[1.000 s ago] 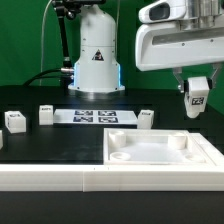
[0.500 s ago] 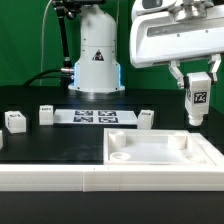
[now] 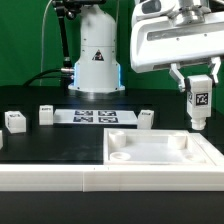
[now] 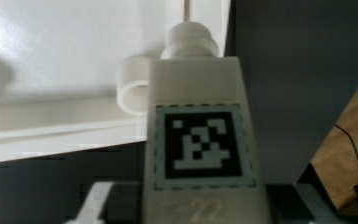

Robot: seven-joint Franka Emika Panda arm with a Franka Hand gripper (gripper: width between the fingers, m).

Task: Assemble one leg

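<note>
I see the leg (image 3: 199, 103), a small white post with a black-and-white tag, held upright in the air at three o'clock, peg end down

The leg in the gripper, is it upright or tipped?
Upright: the leg hangs vertically in the shut gripper, above the white panel's corner.

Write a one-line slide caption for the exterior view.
Gripper holding the tagged white leg upright above the white panel's edge, with three other small tagged blocks near the marker board.
</note>
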